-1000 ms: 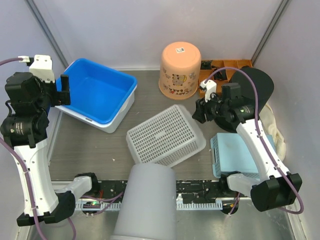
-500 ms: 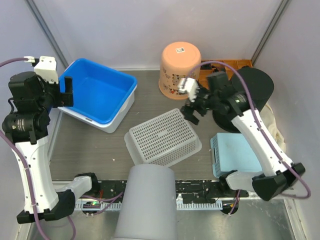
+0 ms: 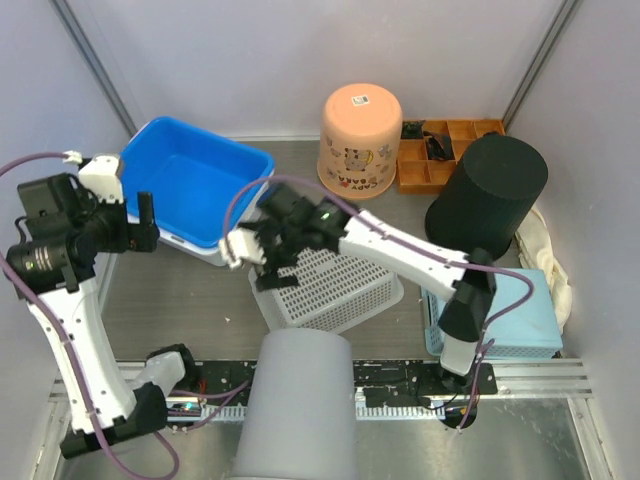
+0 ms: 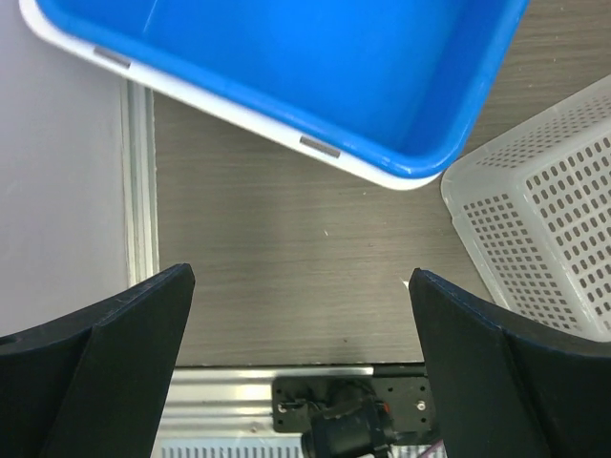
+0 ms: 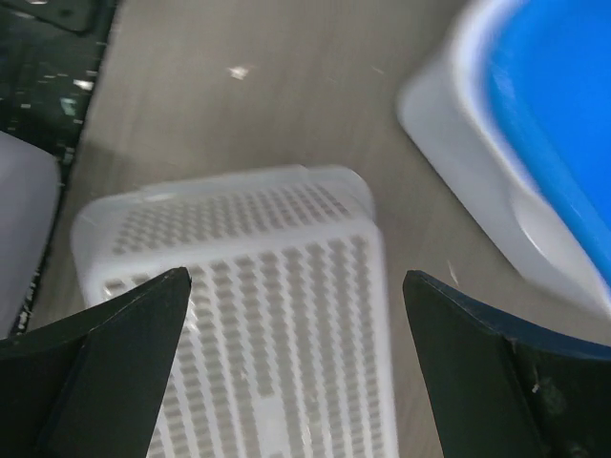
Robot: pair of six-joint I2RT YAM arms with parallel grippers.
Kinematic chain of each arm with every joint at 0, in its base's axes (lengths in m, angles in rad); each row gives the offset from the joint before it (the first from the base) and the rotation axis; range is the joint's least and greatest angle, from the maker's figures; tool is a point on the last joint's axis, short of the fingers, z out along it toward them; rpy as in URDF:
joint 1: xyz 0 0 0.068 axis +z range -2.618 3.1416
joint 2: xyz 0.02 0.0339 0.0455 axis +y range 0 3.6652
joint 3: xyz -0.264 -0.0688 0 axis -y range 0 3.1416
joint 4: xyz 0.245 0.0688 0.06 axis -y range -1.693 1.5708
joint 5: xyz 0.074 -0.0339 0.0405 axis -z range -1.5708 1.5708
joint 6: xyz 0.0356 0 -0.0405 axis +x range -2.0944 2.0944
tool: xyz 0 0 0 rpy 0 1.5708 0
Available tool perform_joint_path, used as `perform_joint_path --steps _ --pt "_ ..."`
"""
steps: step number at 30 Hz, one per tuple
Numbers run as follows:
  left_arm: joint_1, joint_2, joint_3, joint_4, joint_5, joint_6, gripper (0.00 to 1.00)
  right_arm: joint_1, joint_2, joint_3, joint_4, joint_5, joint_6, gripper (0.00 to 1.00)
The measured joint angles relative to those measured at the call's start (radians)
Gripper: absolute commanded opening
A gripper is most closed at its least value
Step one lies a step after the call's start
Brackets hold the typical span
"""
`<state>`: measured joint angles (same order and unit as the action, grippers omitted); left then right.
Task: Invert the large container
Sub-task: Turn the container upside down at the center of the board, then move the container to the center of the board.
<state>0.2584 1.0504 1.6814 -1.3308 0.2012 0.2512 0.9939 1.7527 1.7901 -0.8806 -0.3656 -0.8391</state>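
Note:
The large blue tub (image 3: 195, 185) with a white outer shell stands upright, open side up, at the back left. My left gripper (image 3: 143, 222) is open and empty just off the tub's near left side. In the left wrist view it (image 4: 301, 277) hangs over bare table, with the tub (image 4: 315, 76) above. My right gripper (image 3: 262, 245) is open and empty, reaching left over the near end of a white perforated basket (image 3: 330, 275), close to the tub's right corner. The right wrist view shows the gripper (image 5: 296, 277) above the basket (image 5: 258, 324), with the tub (image 5: 544, 124) at upper right.
An upturned peach bucket (image 3: 360, 138) and an orange divided tray (image 3: 440, 150) stand at the back. A black cylinder (image 3: 487, 195), a cloth (image 3: 550, 250) and a light blue box (image 3: 500, 310) are on the right. A grey cylinder (image 3: 295, 405) is at the front.
My right arm has swung left from the right side to over the basket's left end by the tub. The basket has shifted slightly. My left gripper has dropped toward the front of the tub.

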Motion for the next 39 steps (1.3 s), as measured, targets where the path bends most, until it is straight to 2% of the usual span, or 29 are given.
perform_joint_path --steps 5,12,19,25,29,39 --pt "0.159 -0.085 -0.031 -0.037 0.117 0.004 0.98 0.151 0.113 -0.039 0.027 -0.019 -0.056 1.0" --pt "0.18 -0.108 -0.064 -0.076 0.214 0.024 0.98 0.18 0.156 -0.159 0.065 0.027 -0.111 1.0" --pt "0.182 -0.108 -0.122 -0.087 0.238 0.027 0.98 0.1 0.182 -0.241 0.064 0.138 -0.195 1.0" --pt "0.182 -0.108 -0.163 -0.079 0.241 0.027 0.98 -0.112 0.243 -0.217 0.065 0.209 -0.248 1.0" --pt "0.182 -0.108 -0.18 -0.071 0.24 0.027 0.98 -0.203 0.251 -0.2 0.08 0.255 -0.254 1.0" --pt "0.182 -0.051 -0.195 -0.038 0.184 0.022 0.98 -0.2 0.251 -0.179 0.27 0.356 -0.184 1.0"
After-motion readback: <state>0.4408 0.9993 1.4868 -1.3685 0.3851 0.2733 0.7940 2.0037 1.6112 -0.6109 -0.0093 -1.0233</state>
